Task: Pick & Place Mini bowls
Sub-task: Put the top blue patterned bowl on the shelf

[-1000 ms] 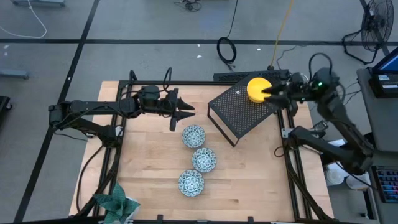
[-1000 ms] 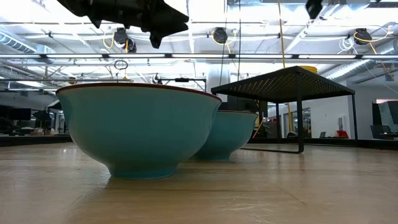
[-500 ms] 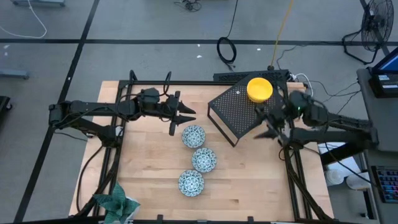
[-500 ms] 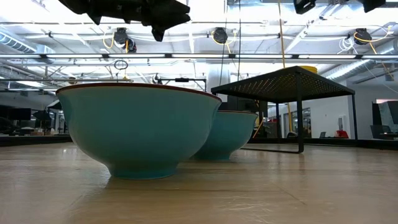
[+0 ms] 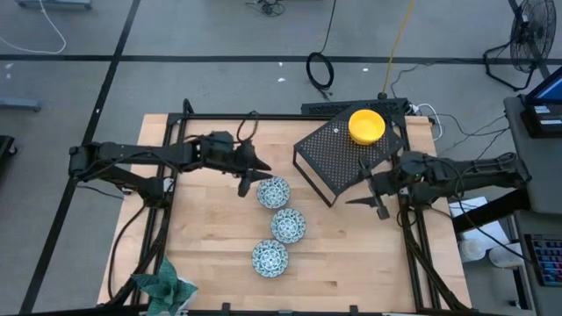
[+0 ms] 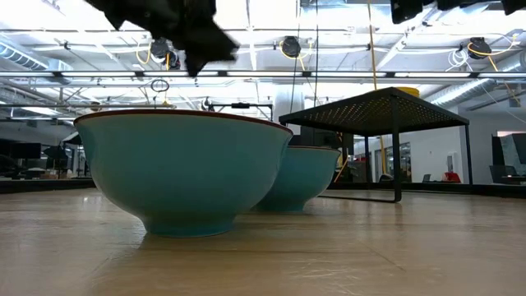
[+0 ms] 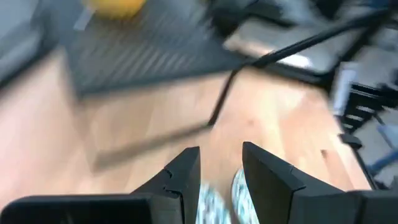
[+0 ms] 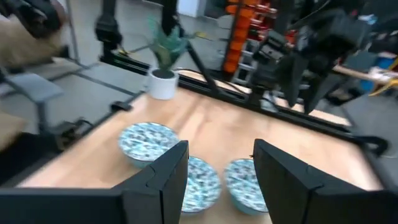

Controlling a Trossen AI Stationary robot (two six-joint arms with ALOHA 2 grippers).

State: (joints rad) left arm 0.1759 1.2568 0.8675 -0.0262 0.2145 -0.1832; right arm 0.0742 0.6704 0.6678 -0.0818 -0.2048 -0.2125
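Observation:
Three white bowls with teal pattern stand in a row on the wood table: far bowl (image 5: 273, 191), middle bowl (image 5: 288, 225), near bowl (image 5: 270, 257). A yellow bowl (image 5: 366, 125) rests on top of the black perforated stand (image 5: 338, 156); whether others nest in it does not show. My left gripper (image 5: 255, 175) is open and hovers just left of and above the far patterned bowl (image 7: 214, 202). My right gripper (image 5: 364, 189) is open and empty, near the stand's near-right corner, facing the patterned bowls (image 8: 202, 180).
A green plant in a white pot stands at the table's near left corner. The black frame rails (image 5: 411, 237) run along the table's sides. Bare wood shows to the right of the bowl row (image 5: 351, 254). In the low view the stand (image 6: 386, 111) rises behind two bowls (image 6: 181, 168).
My right gripper has drawn away from the yellow bowl on the stand, moving toward the table's near edge and lower, and now faces left. The yellow bowl stays on the stand. My left gripper has shifted slightly right and tipped down toward the far patterned bowl.

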